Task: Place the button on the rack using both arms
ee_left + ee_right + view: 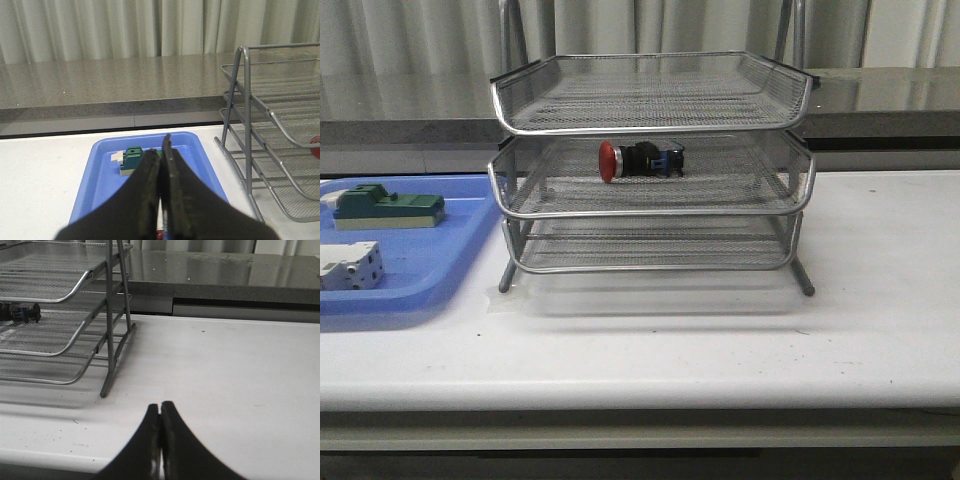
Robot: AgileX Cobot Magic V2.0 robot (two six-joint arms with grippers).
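Observation:
The button (638, 159), red head with black body and blue rear, lies on its side on the middle tier of the silver wire rack (650, 160). Part of it shows in the right wrist view (21, 312), and a sliver of its red head in the left wrist view (315, 148). My left gripper (161, 150) is shut with nothing in it, hovering over the blue tray, left of the rack (270, 130). My right gripper (160, 407) is shut and empty above the bare table, right of the rack (65, 315). Neither arm shows in the front view.
A blue plastic tray (430, 280) lies left of the rack and holds a green block (388, 208) and a white block (350, 266). The green block (133, 160) also appears on the tray (100, 180) in the left wrist view. A grey ledge (880, 95) runs behind the table.

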